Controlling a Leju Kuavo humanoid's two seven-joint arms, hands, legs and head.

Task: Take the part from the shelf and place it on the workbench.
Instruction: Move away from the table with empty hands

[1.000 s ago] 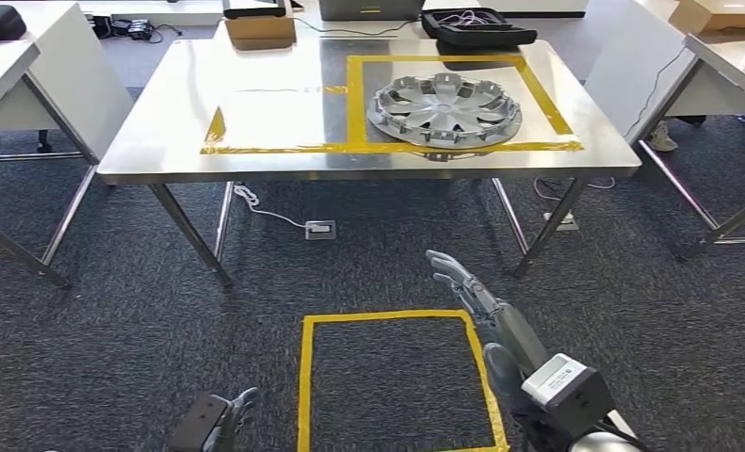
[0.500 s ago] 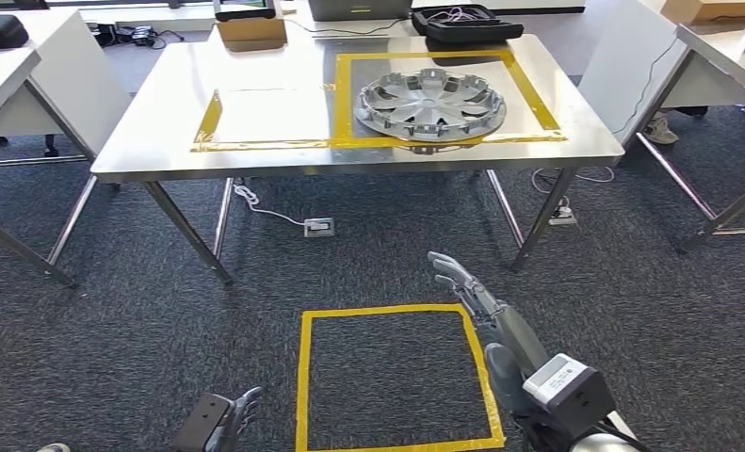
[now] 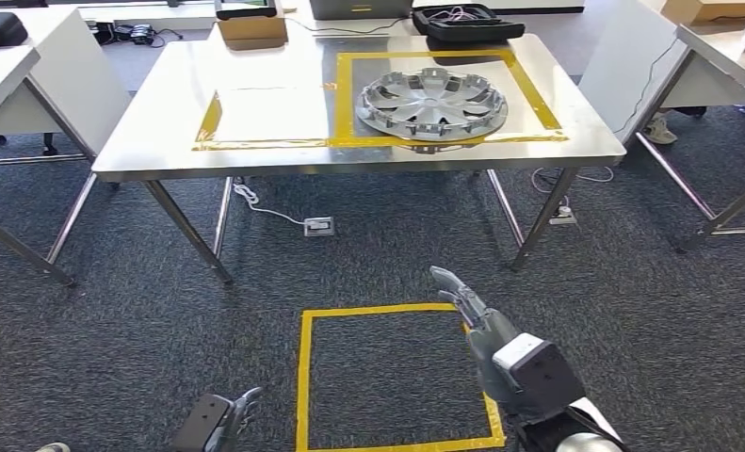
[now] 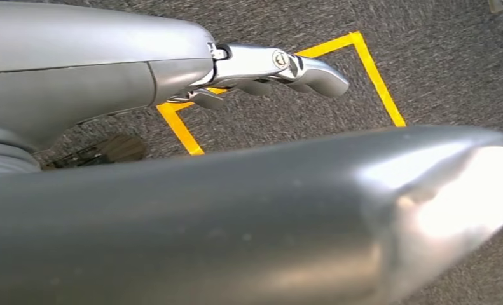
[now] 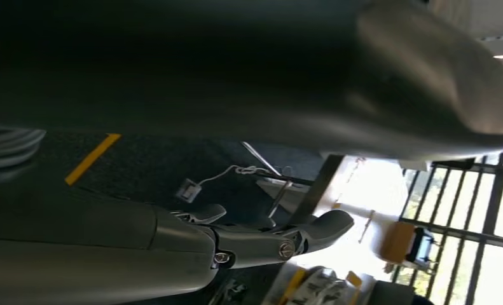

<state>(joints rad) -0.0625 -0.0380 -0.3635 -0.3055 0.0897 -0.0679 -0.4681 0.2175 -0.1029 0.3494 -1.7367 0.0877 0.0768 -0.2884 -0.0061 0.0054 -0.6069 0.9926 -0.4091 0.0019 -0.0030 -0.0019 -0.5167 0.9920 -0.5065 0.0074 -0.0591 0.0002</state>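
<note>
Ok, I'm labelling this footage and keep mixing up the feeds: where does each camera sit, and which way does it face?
Head view: high on the body, looking forward and down at the steel workbench with the hubcap and the yellow tape square on the carpet; right hand raised, left hand low.
Left wrist view: behind the left hand, facing the carpet.
Right wrist view: behind the right hand, facing table legs and bright windows.
Shared: head and left wrist views both show the tape square.
</note>
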